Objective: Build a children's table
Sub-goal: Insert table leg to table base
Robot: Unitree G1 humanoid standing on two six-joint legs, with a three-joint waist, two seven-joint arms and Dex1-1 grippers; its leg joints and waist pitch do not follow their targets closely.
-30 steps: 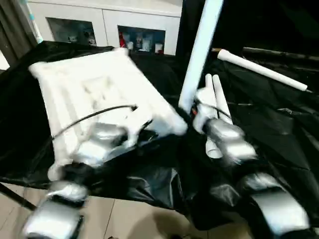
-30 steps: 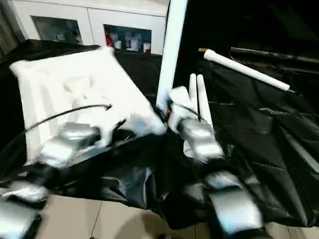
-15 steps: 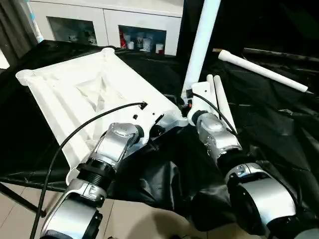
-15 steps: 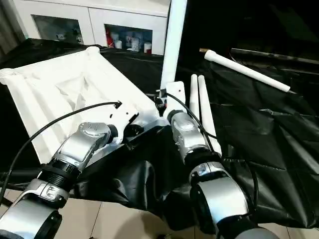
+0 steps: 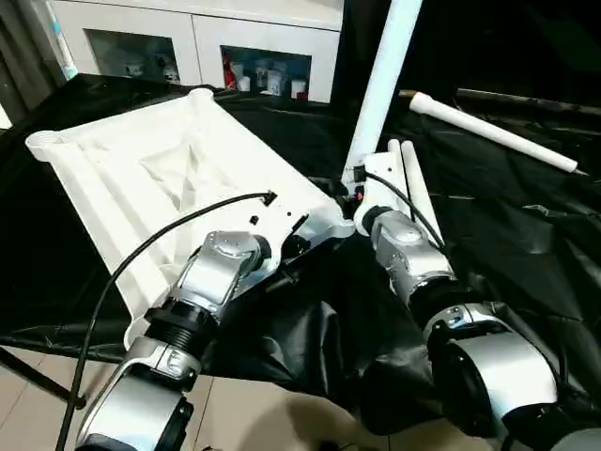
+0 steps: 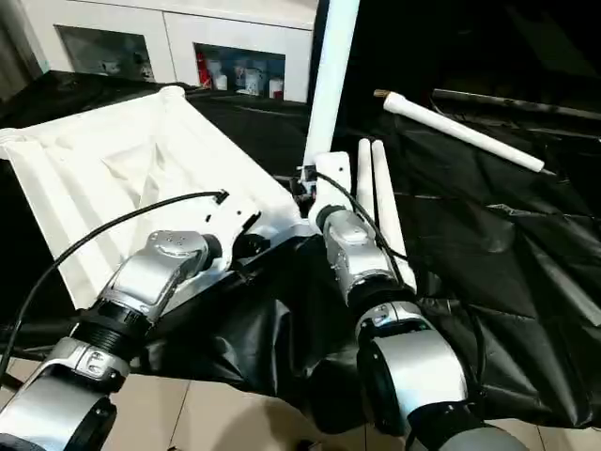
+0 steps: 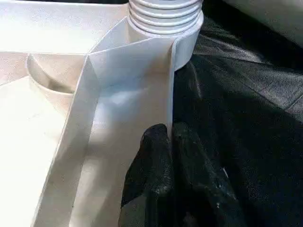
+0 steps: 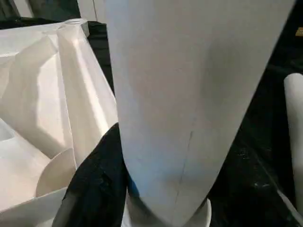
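Upturned white tabletop (image 5: 160, 169) lying ribbed side up on the black cloth (image 5: 526, 263), toward its left edge. Upright leg (image 5: 380, 89) at the tabletop's near right corner socket (image 7: 163, 23), clasped by right gripper (image 8: 123, 189). Left gripper (image 7: 165, 156) pinching the rim beside that socket.

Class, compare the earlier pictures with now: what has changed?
The tabletop has turned a little counterclockwise. The left gripper still pinches the tabletop by its edge, and the right gripper still holds the upright leg at its corner. The loose legs lie on the cloth.
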